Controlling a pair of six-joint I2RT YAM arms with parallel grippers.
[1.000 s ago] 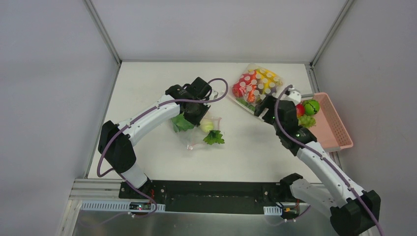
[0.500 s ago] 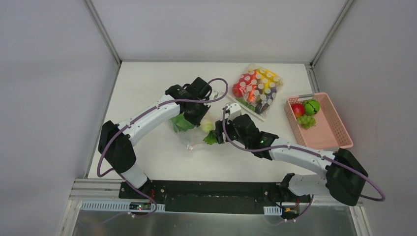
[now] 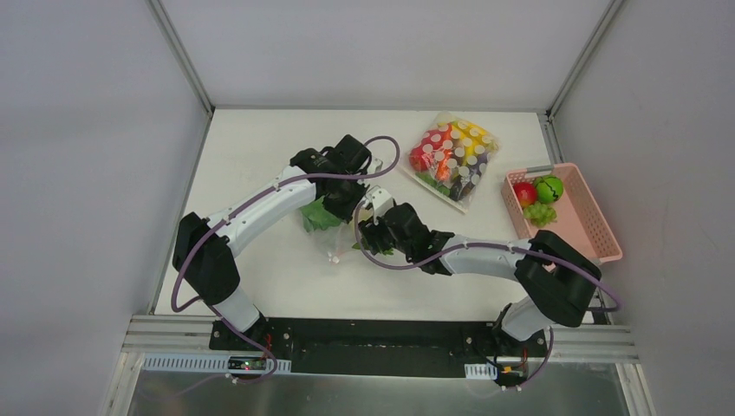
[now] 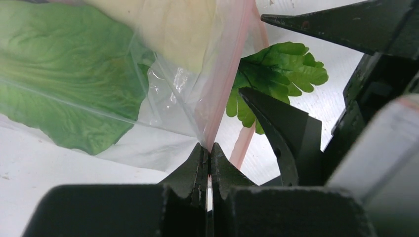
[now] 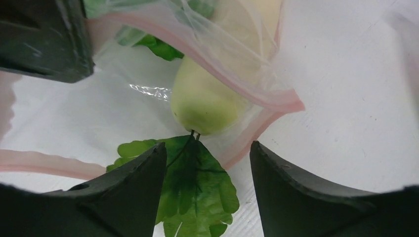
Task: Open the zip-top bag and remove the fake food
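Observation:
The clear zip-top bag (image 3: 336,247) lies mid-table with its pink zip strip (image 5: 257,96) open. My left gripper (image 3: 349,201) is shut on the bag's edge (image 4: 217,108), holding it up. Inside are a leafy lettuce piece (image 4: 59,64) and the white radish (image 5: 210,94), whose green leaves (image 5: 197,187) stick out of the mouth. My right gripper (image 3: 367,227) is open, with one jaw on each side of the radish leaves and not touching them. Both of its dark fingers (image 4: 286,128) show in the left wrist view.
A pink basket (image 3: 582,227) at the right holds a red apple (image 3: 523,192), a green round fruit (image 3: 548,187) and green grapes (image 3: 539,212). A white-dotted bag (image 3: 452,156) of red, yellow and purple items lies at the back right.
My right arm has swung left from the pink basket to the bag's mouth, and its open jaws now straddle the radish leaves. The left arm has not moved.

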